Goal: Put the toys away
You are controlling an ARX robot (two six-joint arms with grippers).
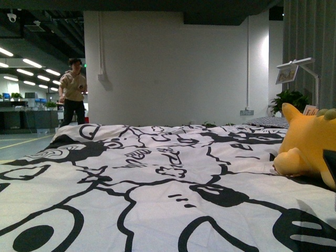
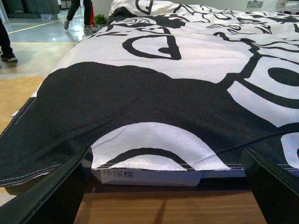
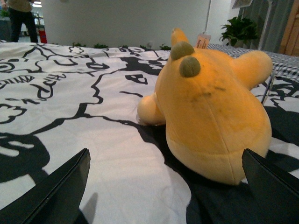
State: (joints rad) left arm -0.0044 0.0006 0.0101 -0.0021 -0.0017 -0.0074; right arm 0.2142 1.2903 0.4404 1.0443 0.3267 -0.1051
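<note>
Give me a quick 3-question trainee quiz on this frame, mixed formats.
1. True or false: the right tool is shut on the plush toy.
2. In the front view, the plush toy lies: A) far left, B) centre, C) at the right edge.
3. Fill in: the toy rests on a ___-and-white bed cover.
Key: 1 false, its jaws stand wide open; 2 C; 3 black.
</note>
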